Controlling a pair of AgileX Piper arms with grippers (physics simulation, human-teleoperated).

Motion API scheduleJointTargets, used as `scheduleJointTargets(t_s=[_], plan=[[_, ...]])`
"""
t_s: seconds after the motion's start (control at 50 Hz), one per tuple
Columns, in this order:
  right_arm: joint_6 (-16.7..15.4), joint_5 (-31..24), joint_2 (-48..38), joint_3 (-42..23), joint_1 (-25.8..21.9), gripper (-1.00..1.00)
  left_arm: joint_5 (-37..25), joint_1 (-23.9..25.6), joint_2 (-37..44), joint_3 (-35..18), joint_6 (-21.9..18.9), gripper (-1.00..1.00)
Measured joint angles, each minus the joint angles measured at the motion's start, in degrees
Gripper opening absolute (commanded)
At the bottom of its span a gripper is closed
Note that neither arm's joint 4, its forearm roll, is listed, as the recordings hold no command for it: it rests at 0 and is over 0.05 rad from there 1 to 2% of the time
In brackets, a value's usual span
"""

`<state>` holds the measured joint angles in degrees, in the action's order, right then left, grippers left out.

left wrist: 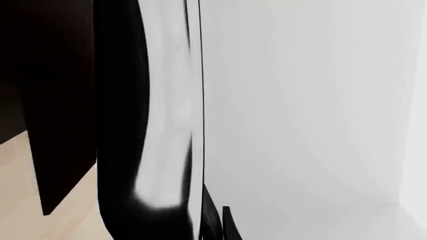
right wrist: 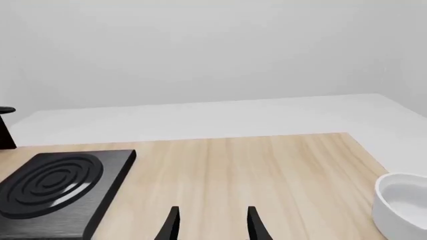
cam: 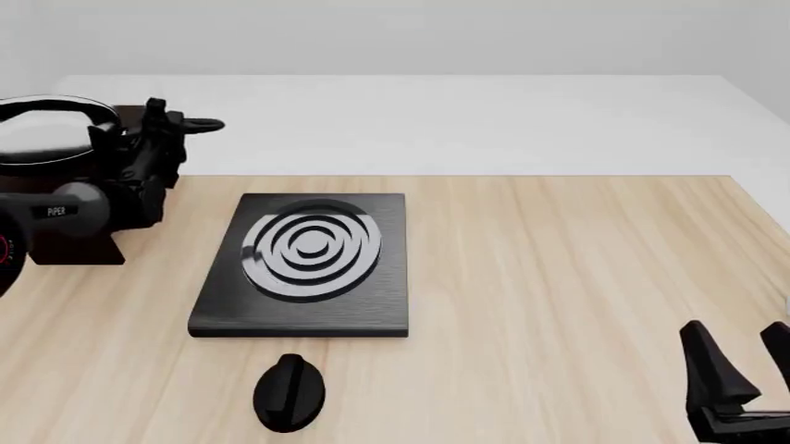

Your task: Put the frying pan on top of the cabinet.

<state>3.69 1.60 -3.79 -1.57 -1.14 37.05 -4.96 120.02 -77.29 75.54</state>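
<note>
The frying pan (cam: 37, 139), black with a glossy grey-white inside, is at the far left over the flat top of the dark brown cabinet (cam: 74, 248); I cannot tell whether it rests on it. My left gripper (cam: 158, 120) is shut on the pan's long handle, whose tip sticks out to the right. In the left wrist view the pan (left wrist: 167, 125) fills the middle, very close, with the cabinet (left wrist: 53, 100) beside it. My right gripper (cam: 741, 361) is open and empty at the near right; it also shows in the right wrist view (right wrist: 213, 225).
A flat black stove plate (cam: 309, 264) with silver rings lies left of the table's middle. A small black knob (cam: 288, 393) lies in front of it. A white bowl (right wrist: 400, 205) stands at the table's right edge. White floor lies beyond the table's far edge.
</note>
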Motion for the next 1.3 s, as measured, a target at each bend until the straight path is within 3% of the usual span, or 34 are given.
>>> scheduleJointTargets(t_s=[0.84, 0.86, 1.3], plan=[[-0.6, 2.1, -1.5, 1.0, -0.3, 1.0, 2.7, -0.9, 3.6, -1.0, 2.1, -1.0], [-0.7, 2.2, -1.5, 1.0, -0.3, 1.0, 2.8, -0.9, 3.7, -1.0, 2.1, 1.0], [-0.8, 1.9, -1.3, 0.9, -0.5, 1.0, 4.0, -0.3, 1.7, 1.0, 1.4, 1.0]])
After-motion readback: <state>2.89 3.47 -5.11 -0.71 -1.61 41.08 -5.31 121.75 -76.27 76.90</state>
